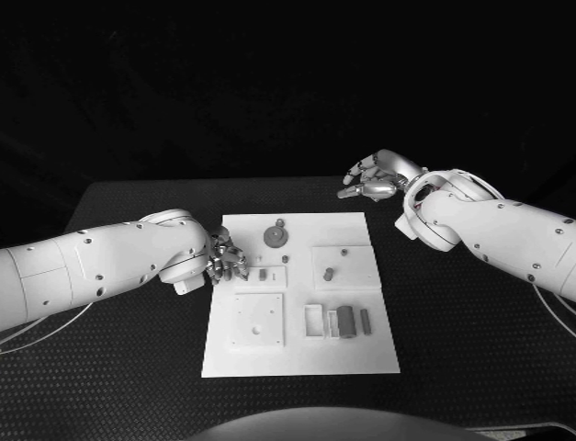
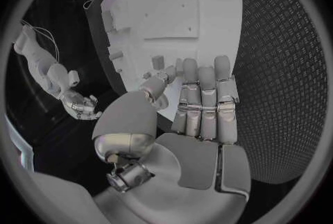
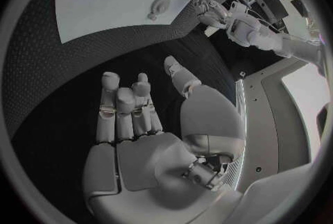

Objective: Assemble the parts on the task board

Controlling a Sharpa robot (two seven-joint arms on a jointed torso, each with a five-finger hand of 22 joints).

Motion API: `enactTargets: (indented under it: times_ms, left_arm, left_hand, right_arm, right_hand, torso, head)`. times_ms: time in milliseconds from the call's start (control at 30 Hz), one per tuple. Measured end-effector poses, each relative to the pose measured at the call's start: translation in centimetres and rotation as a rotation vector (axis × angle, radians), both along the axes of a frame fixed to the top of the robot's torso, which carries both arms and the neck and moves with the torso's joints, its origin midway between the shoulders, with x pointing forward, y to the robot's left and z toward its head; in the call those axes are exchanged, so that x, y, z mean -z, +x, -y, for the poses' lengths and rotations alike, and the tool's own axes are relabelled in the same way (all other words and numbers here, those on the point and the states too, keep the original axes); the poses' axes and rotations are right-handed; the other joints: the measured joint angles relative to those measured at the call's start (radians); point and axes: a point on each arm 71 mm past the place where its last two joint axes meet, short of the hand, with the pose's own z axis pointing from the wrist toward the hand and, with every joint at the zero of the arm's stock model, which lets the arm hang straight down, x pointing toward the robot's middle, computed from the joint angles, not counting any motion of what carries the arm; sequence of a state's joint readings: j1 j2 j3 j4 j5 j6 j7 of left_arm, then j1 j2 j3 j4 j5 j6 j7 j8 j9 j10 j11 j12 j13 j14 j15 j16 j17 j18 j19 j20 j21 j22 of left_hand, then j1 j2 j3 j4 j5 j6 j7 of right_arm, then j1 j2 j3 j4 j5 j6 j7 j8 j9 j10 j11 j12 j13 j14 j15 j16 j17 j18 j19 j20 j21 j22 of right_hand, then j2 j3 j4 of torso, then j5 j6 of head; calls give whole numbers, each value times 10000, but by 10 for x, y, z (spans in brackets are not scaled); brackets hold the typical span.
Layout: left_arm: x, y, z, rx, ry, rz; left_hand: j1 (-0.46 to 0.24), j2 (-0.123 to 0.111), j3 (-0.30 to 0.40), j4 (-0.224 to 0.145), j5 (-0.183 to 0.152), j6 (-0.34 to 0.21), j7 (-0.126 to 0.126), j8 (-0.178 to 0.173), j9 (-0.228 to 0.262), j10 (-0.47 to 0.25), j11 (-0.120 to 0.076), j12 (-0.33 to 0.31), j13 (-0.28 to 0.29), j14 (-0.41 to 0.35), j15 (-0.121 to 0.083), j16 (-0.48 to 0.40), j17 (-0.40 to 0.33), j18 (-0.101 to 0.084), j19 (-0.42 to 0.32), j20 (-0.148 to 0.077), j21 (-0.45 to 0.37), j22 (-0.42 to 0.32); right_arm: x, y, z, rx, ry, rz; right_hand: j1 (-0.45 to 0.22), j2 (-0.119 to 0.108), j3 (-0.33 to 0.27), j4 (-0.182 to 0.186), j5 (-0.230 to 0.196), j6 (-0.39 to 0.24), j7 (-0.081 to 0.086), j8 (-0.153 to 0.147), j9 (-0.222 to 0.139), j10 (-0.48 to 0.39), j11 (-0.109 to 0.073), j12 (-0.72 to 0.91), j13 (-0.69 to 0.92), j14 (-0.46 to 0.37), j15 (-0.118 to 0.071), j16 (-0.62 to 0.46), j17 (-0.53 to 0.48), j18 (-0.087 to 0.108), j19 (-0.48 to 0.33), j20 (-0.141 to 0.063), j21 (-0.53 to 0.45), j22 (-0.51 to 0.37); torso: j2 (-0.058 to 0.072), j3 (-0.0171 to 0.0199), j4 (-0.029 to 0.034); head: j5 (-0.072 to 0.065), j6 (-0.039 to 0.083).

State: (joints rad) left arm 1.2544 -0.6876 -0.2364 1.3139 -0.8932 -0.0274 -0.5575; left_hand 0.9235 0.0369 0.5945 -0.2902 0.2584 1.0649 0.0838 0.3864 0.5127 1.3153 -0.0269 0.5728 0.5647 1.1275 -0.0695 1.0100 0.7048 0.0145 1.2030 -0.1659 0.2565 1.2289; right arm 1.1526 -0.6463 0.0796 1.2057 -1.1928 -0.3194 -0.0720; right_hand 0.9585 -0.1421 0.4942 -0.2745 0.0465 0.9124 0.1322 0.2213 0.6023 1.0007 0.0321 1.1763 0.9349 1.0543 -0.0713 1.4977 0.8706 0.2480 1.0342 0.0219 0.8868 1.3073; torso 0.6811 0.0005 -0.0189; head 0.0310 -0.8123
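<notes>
Sitting in the middle of a black bench (image 1: 129, 367) with a textured, diamond-pattern mat is the white task board (image 1: 301, 358), and everything around it is just dark room. The left hand (image 1: 224, 260) is right at the board's edge, fingers (image 2: 201, 90) laid straight and side by side over the rim, holding a small part between thumb and index finger. Just past those fingertips are a round grey part (image 1: 276, 237) and a small part standing in a square plate (image 1: 329, 273). A few grey bar-shaped parts (image 1: 347, 322) lie nearer the robot's body. The right hand (image 1: 374, 179) hovers off the board, beyond its far corner, over bare mat, fingers loosely spread and palm empty, well apart from any part.
</notes>
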Motion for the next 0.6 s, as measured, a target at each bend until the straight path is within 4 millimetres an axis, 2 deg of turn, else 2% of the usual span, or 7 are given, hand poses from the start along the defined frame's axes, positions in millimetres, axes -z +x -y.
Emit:
enactTargets:
  times_ms: [600]
  left_arm:
    - [0,0,1,29,32,49]
  left_hand:
    - [1,0,15,17,-42,21,-18,8,0,5,-1,39,18,2,3,41,1,-1,16,17,0,27]
  right_arm:
    - [0,0,1,10,-4,-2]
  right_hand:
    - [0,0,0,0,0,24,-11,0,0,0,0,39,1,4,4,0,-9,-10,0,0,0,0]
  torso:
    - [1,0,-1]
  head:
    - [-12,-3]
